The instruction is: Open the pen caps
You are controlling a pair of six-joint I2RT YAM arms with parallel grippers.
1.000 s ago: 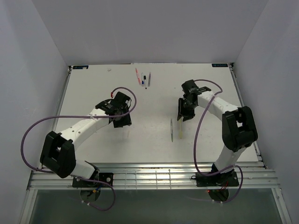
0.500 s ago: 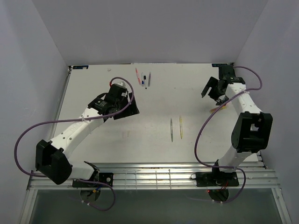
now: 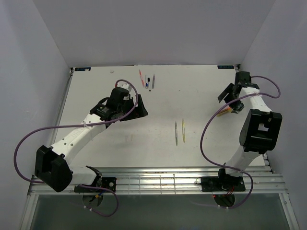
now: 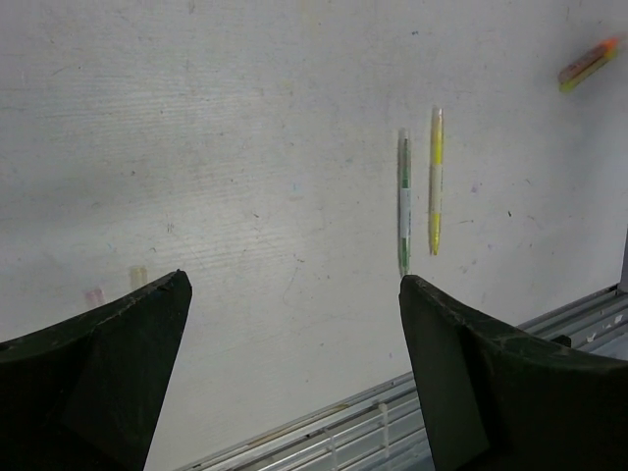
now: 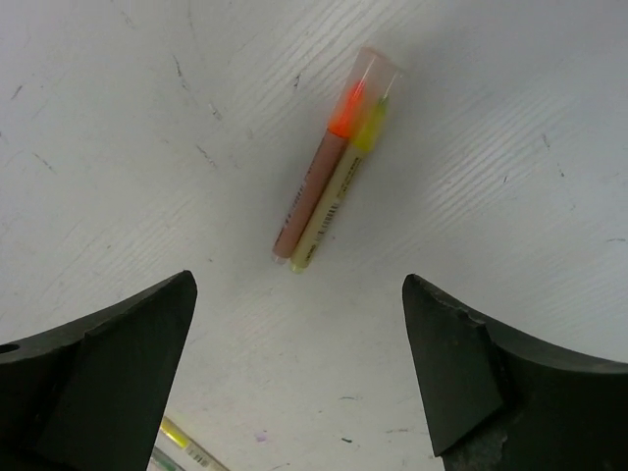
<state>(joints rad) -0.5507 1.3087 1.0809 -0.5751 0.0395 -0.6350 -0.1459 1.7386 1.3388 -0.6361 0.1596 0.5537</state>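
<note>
Two pens (image 5: 332, 183), one orange and one yellow, lie side by side on the white table; in the top view they show as an orange speck (image 3: 223, 112). My right gripper (image 5: 297, 278) hovers open just short of them, holding nothing, at the table's right side (image 3: 228, 99). My left gripper (image 4: 292, 280) is open and empty over the middle-left (image 3: 139, 111). Ahead of it lie a green pen (image 4: 403, 201) and a yellow pen (image 4: 435, 182), parallel, at mid-table (image 3: 180, 132). The first two pens (image 4: 587, 64) show far right in the left wrist view.
Four more pens (image 3: 147, 80), one of them pink, lie near the back edge. Two faint pale spots (image 4: 116, 286) mark the table close to my left finger. A metal rail (image 3: 153, 179) runs along the near edge. Walls close in on both sides.
The right arm swung from mid-table out to the right side and its jaws opened. The left gripper moved up and right a little and opened wide.
</note>
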